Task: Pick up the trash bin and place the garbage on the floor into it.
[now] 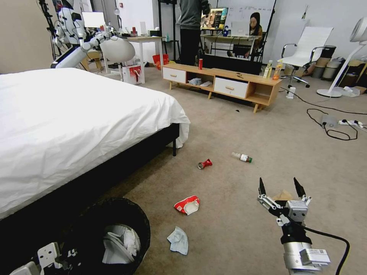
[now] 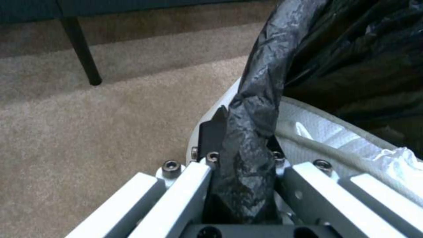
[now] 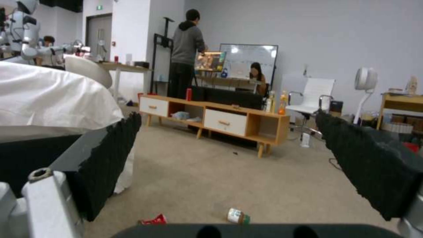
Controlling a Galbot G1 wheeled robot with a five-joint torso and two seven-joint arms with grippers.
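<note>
The trash bin [image 1: 114,214], white with a black bag over its rim, is at my lower left beside the bed. My left gripper [image 2: 240,132] is shut on the bin's bagged rim [image 2: 264,82]; white paper lies inside. On the carpet lie garbage pieces: a crumpled tissue [image 1: 178,240], a red-and-white packet [image 1: 187,204], a crushed red can [image 1: 205,164] and a small green-capped bottle [image 1: 242,157]. My right gripper [image 1: 280,187] hangs open above the floor at lower right, holding nothing. A tan paper bag [image 1: 283,195] is partly hidden behind it. The right wrist view shows the bottle [image 3: 238,216] and the can [image 3: 154,219].
A white-sheeted bed [image 1: 76,114] on a dark frame fills the left. A low wooden TV stand [image 1: 221,82] at the back carries an upright red can [image 1: 200,63] and two tall drink bottles [image 1: 272,70]. Cables and a power strip [image 1: 336,126] lie at far right.
</note>
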